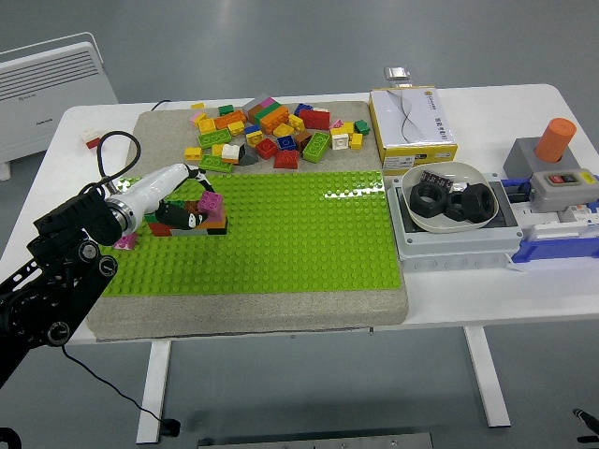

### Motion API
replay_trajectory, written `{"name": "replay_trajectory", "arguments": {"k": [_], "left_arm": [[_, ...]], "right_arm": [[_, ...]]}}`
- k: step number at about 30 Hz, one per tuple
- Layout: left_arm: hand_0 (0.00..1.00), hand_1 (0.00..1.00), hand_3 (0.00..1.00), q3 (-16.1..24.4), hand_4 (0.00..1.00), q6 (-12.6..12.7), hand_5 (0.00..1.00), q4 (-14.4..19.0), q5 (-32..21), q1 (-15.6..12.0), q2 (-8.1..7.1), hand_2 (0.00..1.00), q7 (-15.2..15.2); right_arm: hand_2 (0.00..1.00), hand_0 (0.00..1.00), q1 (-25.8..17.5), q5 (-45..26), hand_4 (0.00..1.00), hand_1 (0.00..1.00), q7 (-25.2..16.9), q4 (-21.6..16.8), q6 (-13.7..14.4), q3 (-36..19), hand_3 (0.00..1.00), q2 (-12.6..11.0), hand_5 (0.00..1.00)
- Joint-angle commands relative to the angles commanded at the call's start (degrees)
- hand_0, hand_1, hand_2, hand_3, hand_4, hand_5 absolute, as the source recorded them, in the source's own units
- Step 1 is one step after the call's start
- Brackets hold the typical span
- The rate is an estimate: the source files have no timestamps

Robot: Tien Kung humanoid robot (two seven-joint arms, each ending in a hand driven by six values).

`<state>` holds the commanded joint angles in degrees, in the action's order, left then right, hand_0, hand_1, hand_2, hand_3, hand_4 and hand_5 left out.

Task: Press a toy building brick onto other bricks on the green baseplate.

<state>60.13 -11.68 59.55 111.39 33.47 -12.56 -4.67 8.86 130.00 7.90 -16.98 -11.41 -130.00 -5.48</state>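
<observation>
- The white table (pixel 487 290) spans the middle of the scene, with grey floor beyond it and below its near edge.
- A grey mat (pixel 253 313) covers the table's left and middle, and the green baseplate (pixel 290 234) lies on its near part.
- The left arm (pixel 56 271) comes in from the lower left, black, with a black cable looping above it.
- A grey tray (pixel 459 245) sits right of the baseplate and holds a white bowl (pixel 423 221) with black rings in it.
- A yellow and white box (pixel 412 117) lies at the far side, just beyond the bowl.
- A loose pile of bricks (pixel 271 131) in many colours lies on the mat beyond the baseplate's far edge.
- A grey control box (pixel 552 182) at the far right carries an orange cylinder (pixel 557 138).
- The left hand (pixel 173 201) rests over the baseplate's far left part, its dark fingertips curled down on a small stack of bricks; how tightly they close I cannot tell.
- The stack (pixel 201 223) is red, orange and dark at its base and sits on the baseplate's studs.
- The pink brick (pixel 211 202) sits on top of the stack, with the fingertips touching its left side.
- Another small pink brick (pixel 124 242) lies on the baseplate's left edge, near the wrist.
</observation>
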Motion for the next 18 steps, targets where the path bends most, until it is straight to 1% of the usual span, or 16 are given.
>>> {"name": "replay_trajectory", "arguments": {"k": [1,5,6,12,13,17,18], "left_arm": [[0.939,0.957,0.594,0.0,0.537,-0.1,0.002,0.0,-0.1,0.0,-0.01,0.93,0.0],[0.939,0.957,0.594,0.1,0.537,-0.4,0.002,0.0,-0.1,-0.1,-0.04,0.93,-0.1],[0.938,0.958,0.637,0.1,0.577,-0.5,0.002,0.0,-0.2,-0.1,-0.04,0.938,-0.1],[0.938,0.958,0.637,0.1,0.577,-0.9,0.002,-0.1,-0.2,-0.2,-0.02,0.938,-0.3],[0.937,0.958,0.658,0.1,0.6,-0.9,0.002,-0.1,-0.2,-0.2,-0.01,0.94,-0.3],[0.937,0.958,0.658,0.1,0.6,-1.0,0.002,-0.1,-0.2,-0.2,0.02,0.94,-0.4],[0.936,0.959,0.669,0.1,0.615,-1.0,0.002,-0.1,-0.3,-0.2,0.03,0.94,-0.4]], "right_arm": [[0.664,0.675,0.0,0.0,0.732,0.622,0.0,0.0,0.0,0.0,0.687,0.0,0.906],[0.664,0.675,0.0,0.0,0.732,0.622,0.0,0.0,0.0,0.0,0.687,0.0,0.906],[0.665,0.675,0.0,0.0,0.732,0.622,0.0,0.0,0.0,0.0,0.684,0.0,0.905],[0.665,0.675,-0.1,0.0,0.732,0.622,0.1,0.0,0.0,0.0,0.684,0.0,0.905],[0.664,0.675,-0.1,0.0,0.732,0.622,0.1,0.0,0.0,0.0,0.684,0.0,0.905],[0.664,0.675,-0.1,0.0,0.732,0.622,0.1,0.0,0.0,0.0,0.684,-0.1,0.905],[0.664,0.675,-0.1,0.0,0.732,0.622,0.1,0.0,0.0,0.0,0.684,-0.1,0.904]]}}
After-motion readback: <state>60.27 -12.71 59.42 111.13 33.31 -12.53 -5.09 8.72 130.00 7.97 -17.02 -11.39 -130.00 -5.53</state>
